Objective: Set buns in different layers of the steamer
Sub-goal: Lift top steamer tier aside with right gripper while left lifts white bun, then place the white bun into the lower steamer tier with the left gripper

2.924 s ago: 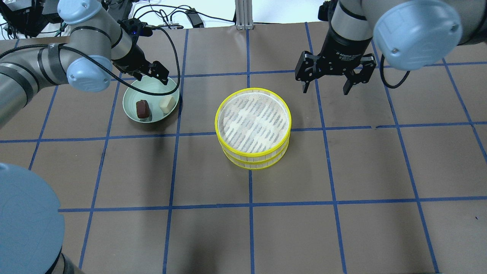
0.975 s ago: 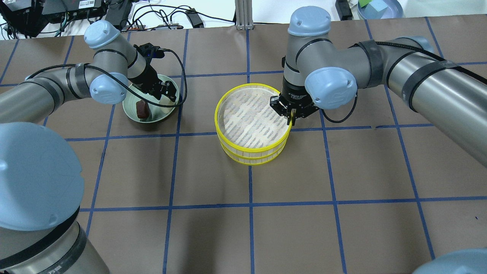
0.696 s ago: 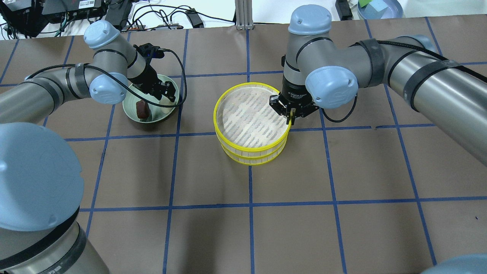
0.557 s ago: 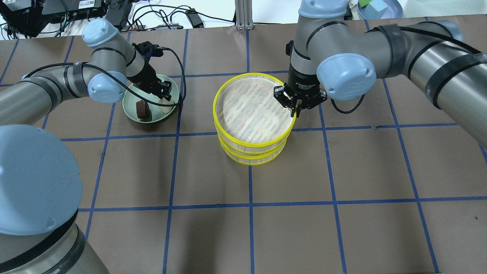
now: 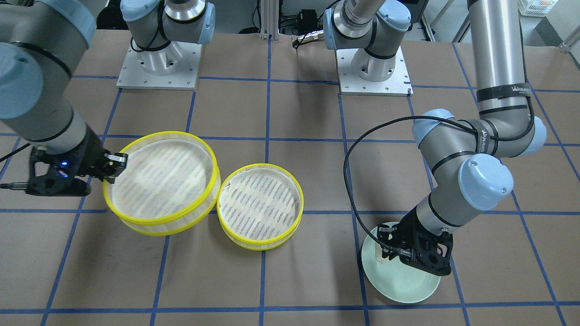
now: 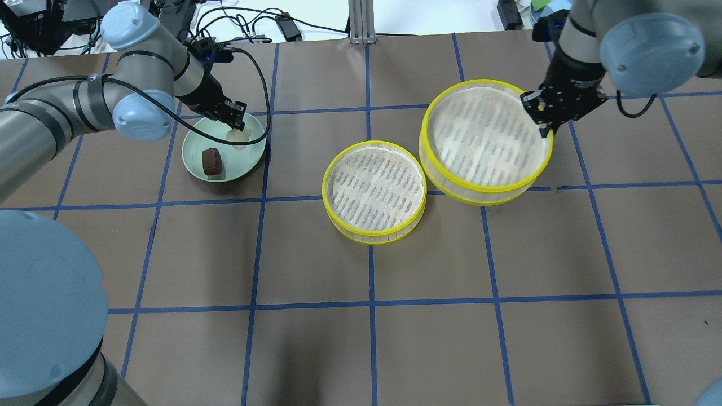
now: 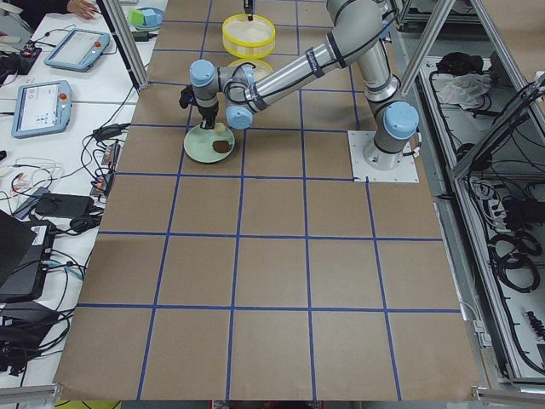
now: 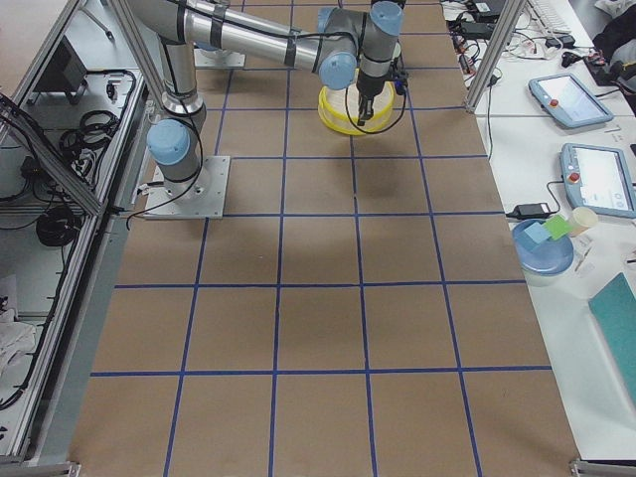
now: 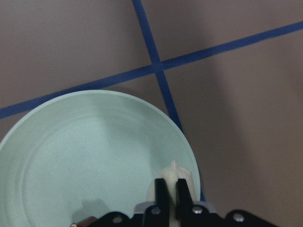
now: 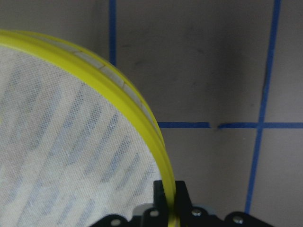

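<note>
One held layer (image 6: 485, 141), one free layer (image 6: 373, 192), cream bun (image 6: 237, 136), brown bun (image 6: 212, 161), one plate (image 6: 249, 155).

We see one wide table (image 6: 316, 349) covered in what looks like brown paper, though we cannot be sure of the material. Blue tape lines (image 6: 370, 304) divide it into large squares. Near its middle a round steamer tray (image 6: 372, 237) with a yellow rim rests flat on it. A pale green plate (image 6: 248, 158) sits well apart from the tray. At the robot's edge, two metal mounting plates (image 5: 136, 77) lie bolted side by side.
</note>
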You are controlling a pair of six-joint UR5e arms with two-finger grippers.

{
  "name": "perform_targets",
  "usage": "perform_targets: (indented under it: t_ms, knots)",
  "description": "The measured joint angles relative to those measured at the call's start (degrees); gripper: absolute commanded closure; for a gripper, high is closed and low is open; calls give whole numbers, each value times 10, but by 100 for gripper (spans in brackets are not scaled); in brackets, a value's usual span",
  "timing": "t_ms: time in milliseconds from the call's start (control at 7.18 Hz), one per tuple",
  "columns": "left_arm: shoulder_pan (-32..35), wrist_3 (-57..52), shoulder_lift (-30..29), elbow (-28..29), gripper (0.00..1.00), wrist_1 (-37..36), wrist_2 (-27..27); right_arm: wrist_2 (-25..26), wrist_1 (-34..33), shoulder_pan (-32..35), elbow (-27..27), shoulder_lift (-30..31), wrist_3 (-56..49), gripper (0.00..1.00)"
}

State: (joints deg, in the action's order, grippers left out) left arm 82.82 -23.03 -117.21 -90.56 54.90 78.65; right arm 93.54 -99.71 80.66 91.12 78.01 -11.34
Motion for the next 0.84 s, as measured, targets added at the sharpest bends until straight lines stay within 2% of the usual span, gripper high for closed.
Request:
perform_targets:
  t_ms: [418,835]
  knots:
    - [68,79,31,18,100,1,-3,15,0,-89,-8,0,-119,100]
    - [154,124,22,14,100,-36,-7,18,5,-99,-8,1,-133,100]
